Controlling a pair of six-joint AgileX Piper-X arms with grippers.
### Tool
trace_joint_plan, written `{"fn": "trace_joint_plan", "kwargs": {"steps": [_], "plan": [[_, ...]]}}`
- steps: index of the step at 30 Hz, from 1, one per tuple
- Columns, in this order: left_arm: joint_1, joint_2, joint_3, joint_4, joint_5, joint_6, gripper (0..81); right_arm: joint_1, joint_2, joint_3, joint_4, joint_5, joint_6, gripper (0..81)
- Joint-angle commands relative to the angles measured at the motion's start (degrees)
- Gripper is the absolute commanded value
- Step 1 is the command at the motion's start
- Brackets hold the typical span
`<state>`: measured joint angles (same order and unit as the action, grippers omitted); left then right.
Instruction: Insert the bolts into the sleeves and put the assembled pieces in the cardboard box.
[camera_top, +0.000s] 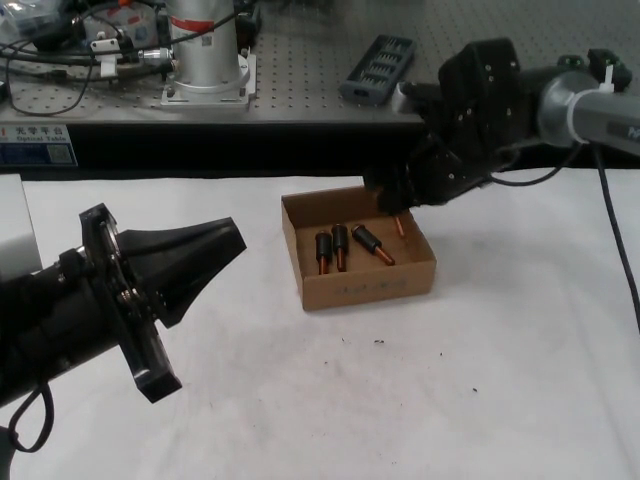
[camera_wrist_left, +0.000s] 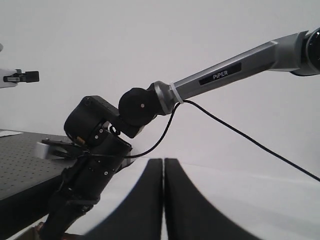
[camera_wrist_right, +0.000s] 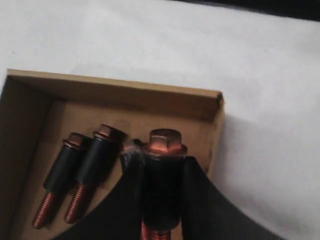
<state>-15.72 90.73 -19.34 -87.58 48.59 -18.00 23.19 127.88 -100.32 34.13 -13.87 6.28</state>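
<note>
Right hand (camera_top: 392, 206) with sleeved bolt (camera_wrist_right: 162, 172) just inside cardboard box (camera_top: 365, 290) wall

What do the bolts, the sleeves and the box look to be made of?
Bolts: metal with a coppery, slightly glossy finish, judging by the hex heads and cut threads; plated or solid, I cannot tell. Sleeves: smooth matte black, perhaps plastic or rubber. Cardboard box: plain brown matte board with raw-edged walls.

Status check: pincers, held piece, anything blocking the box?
Left pincer shut, empty, off to the side. Right pincer shut on assembled piece, above cardboard box. Three pieces already inside; nothing blocking the drop.
</note>
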Motion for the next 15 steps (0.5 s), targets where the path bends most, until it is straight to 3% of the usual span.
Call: {"fn": "trace_joint_plan", "kwargs": {"steps": [1, 4, 6, 7, 9, 15], "plan": [[0.2, -0.5, -0.1, -1.4, -0.5, 1.2, 0.7, -0.6, 0.0, -1.1, 1.9, 0.9, -1.0, 15.2], [0.2, -0.5, -0.1, -1.4, -0.5, 1.2, 0.7, -0.5, 0.0, -1.1, 2.0, 1.4, -0.9, 35.6], [0.2, -0.5, -0.1, -1.4, -0.5, 1.2, 0.7, -0.3, -0.3, -1.4, 1.9, 1.4, -0.8, 53.8], [0.2, -0.5, -0.1, -1.4, -0.5, 1.2, 0.7, 0.0, -0.7, -1.4, 1.9, 1.3, -0.8, 57.4], [0.2, -0.5, -0.1, -1.4, -0.5, 1.2, 0.7, 0.5, -1.5, -1.4, 2.6, -0.1, -0.8, 57.5], [0.2, -0.5, -0.1, -1.4, -0.5, 1.3, 0.7, 2.3, -8.1, -1.4, 9.0, -0.1, -0.3, 46.7]]}}
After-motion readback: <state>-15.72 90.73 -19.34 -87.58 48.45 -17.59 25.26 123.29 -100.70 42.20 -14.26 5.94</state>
